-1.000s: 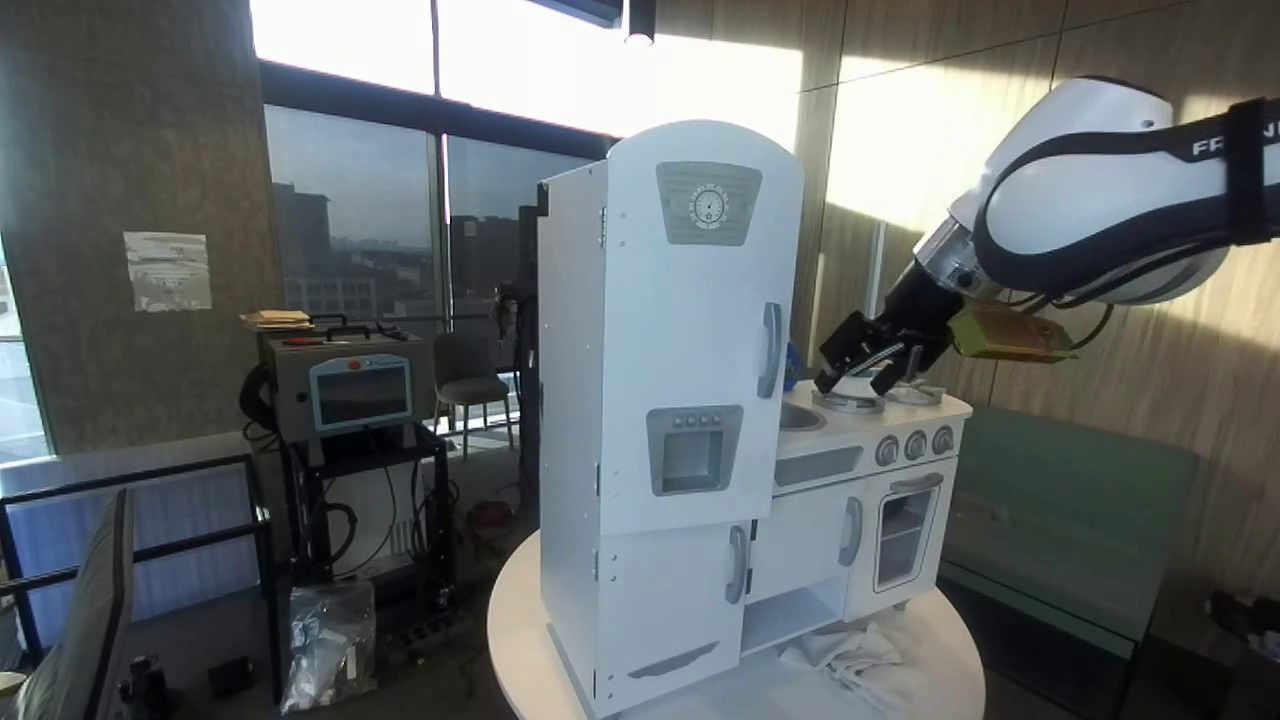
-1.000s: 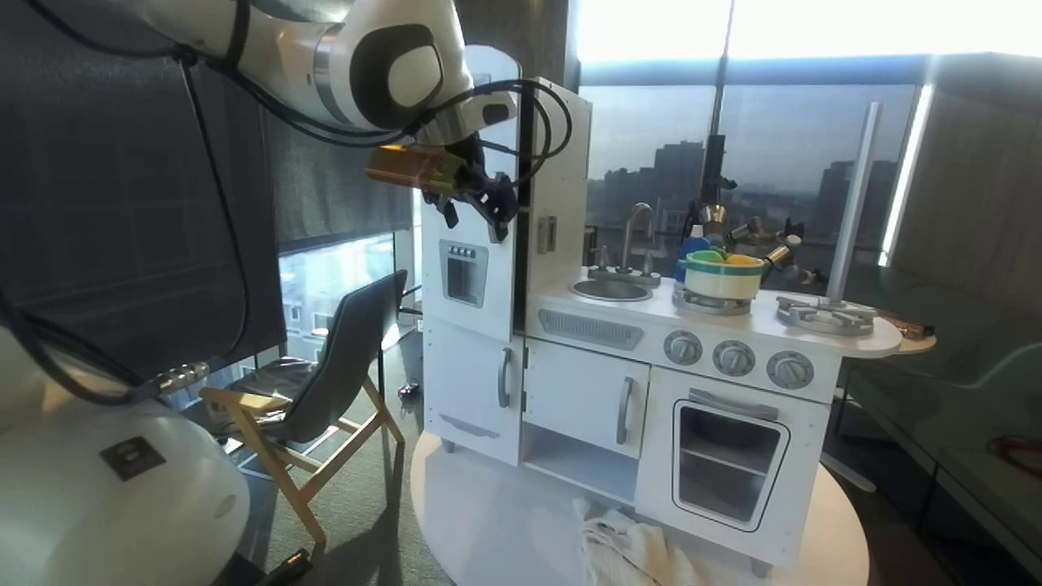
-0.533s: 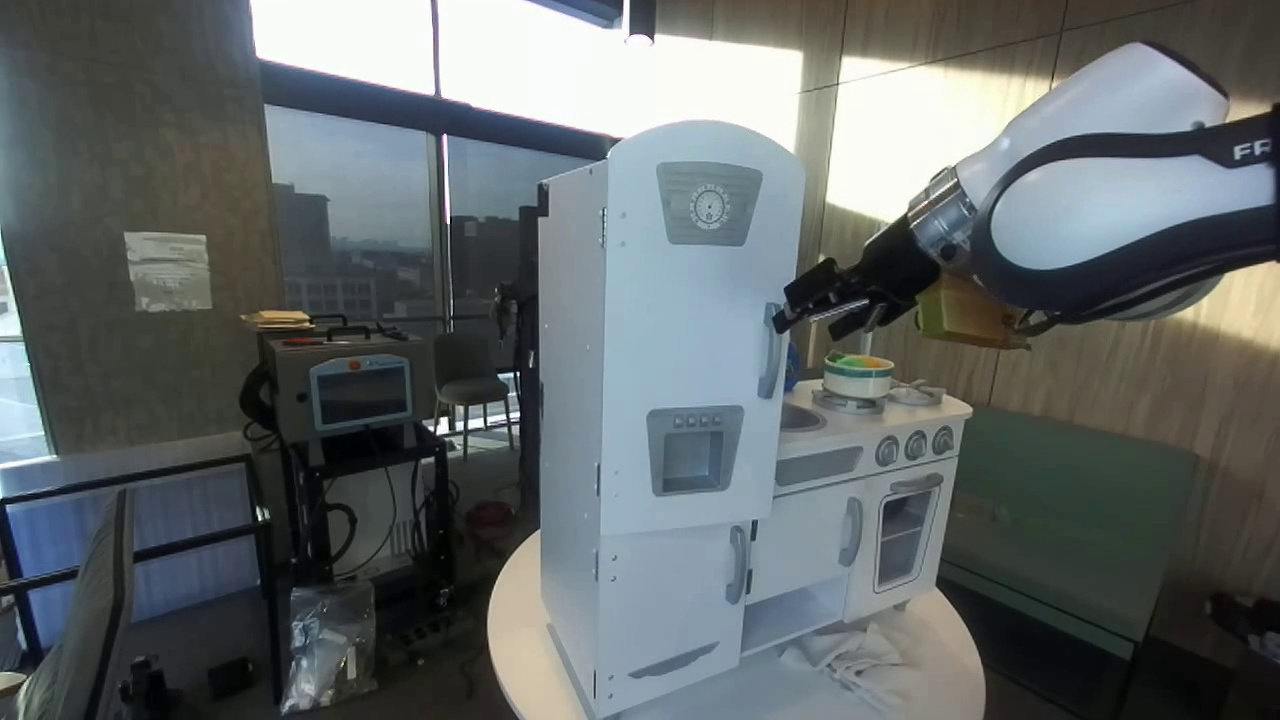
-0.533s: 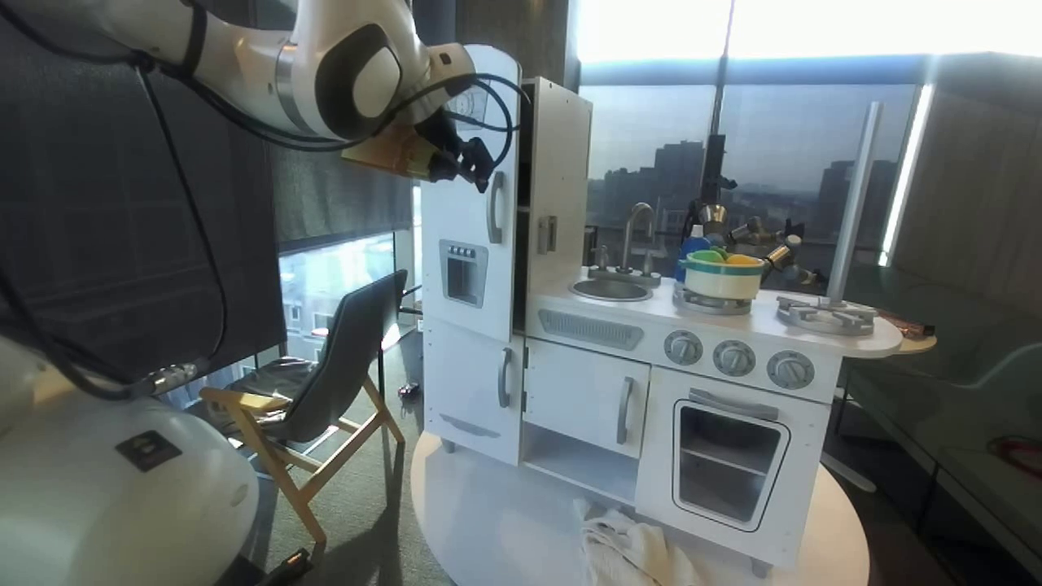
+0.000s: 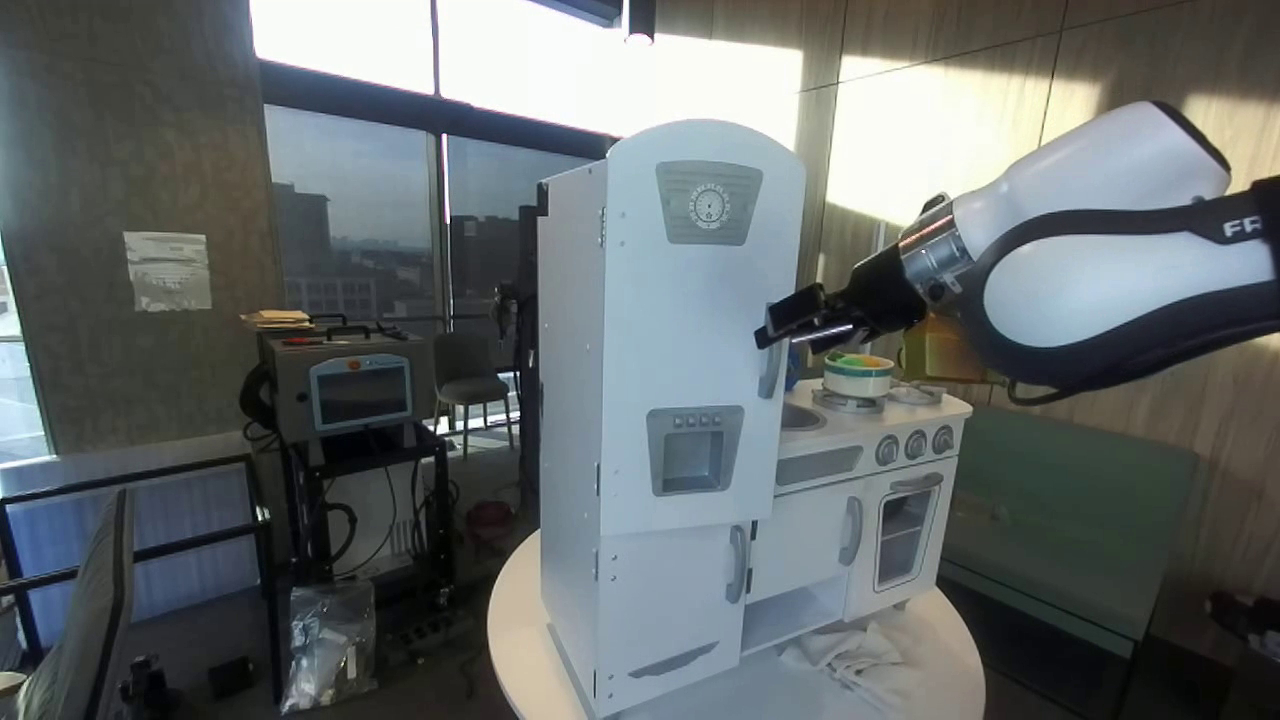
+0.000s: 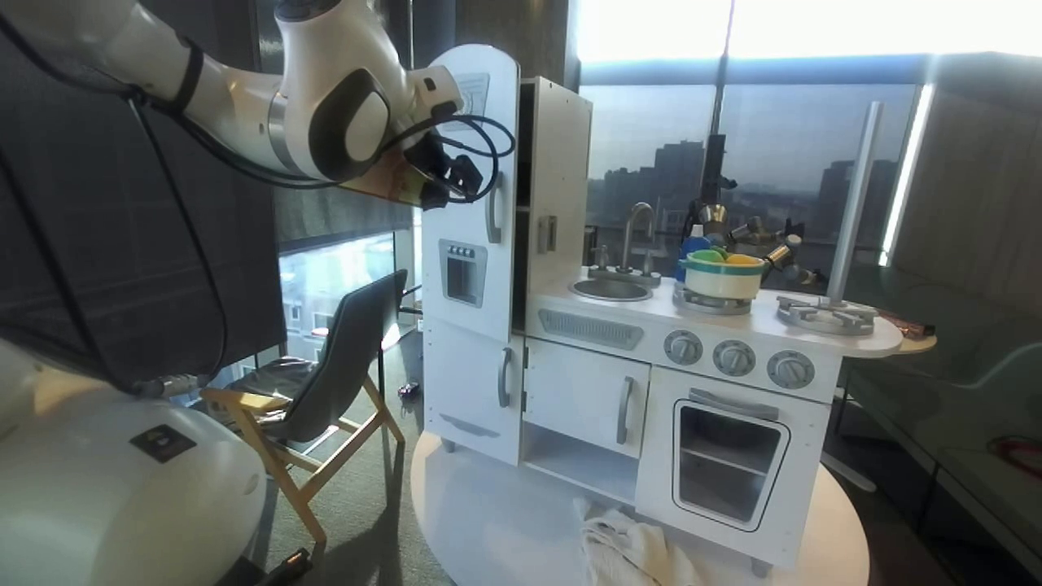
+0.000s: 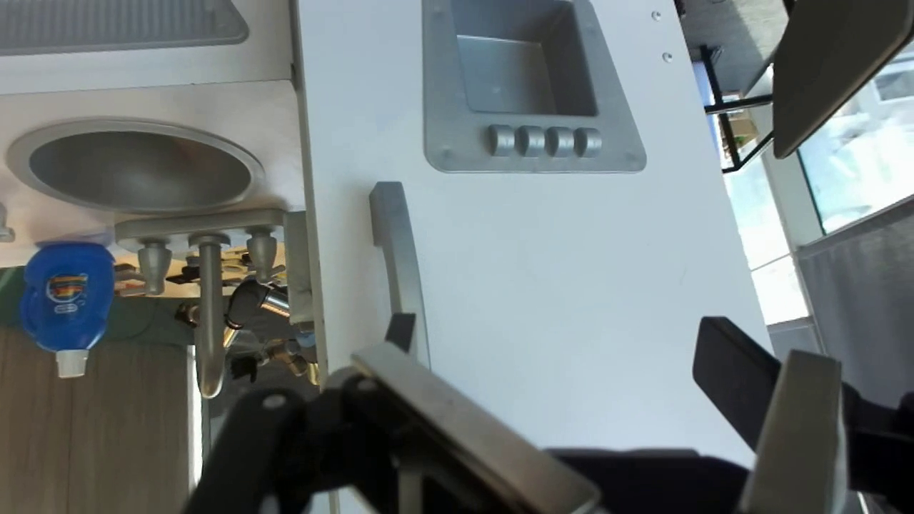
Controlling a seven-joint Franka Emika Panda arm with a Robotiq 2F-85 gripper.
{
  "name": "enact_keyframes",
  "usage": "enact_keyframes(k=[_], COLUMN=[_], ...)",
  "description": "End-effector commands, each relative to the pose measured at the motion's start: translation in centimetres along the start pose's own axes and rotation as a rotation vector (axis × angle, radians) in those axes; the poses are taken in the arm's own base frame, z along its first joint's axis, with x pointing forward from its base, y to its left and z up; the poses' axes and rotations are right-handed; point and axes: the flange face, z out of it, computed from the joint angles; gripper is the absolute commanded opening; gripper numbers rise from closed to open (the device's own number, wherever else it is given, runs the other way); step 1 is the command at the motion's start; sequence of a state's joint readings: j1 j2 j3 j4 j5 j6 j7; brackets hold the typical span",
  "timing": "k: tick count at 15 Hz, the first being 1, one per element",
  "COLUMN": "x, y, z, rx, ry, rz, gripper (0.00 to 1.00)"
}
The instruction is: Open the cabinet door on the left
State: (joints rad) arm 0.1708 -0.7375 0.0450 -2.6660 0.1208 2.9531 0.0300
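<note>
The tall white cabinet door [image 5: 690, 320] with rounded top and round grey emblem also shows in an exterior view [image 6: 498, 293] and in the wrist view [image 7: 557, 243]. A narrow dark gap [image 6: 523, 163] shows along its handle edge. Its grey handle [image 5: 772, 368] is vertical; it also shows in the wrist view [image 7: 400, 246]. My gripper [image 5: 788, 334] is in front of the door at the upper part of the handle. In the wrist view the gripper [image 7: 564, 346] is open and empty; one fingertip overlaps the handle. Contact cannot be told.
A sink [image 6: 612, 286] with a tall faucet, a pot with toy food [image 6: 723, 277] and a blue bottle [image 7: 68, 296] stand on the counter beside the door. Lower doors have their own handles. A cloth [image 6: 635, 545] lies on the round table [image 6: 488, 505]. A chair [image 6: 342, 358] stands nearby.
My gripper has moved away from in front of the counter and pot over to the door handle, tilting flatter. In the last half second it has lowered a little. The door has not visibly moved.
</note>
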Motion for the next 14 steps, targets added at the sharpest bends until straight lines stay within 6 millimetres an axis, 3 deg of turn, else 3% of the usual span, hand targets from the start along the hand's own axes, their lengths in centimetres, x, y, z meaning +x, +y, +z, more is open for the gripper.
enact_keyframes(k=[1, 14], x=[0.3, 0.1], y=[0.0, 1.1], z=[0.1, 0.7], rx=[-0.015, -0.069], ry=[0.076, 0.086], rz=[-0.032, -0.033], gripper=[1.0, 1.0])
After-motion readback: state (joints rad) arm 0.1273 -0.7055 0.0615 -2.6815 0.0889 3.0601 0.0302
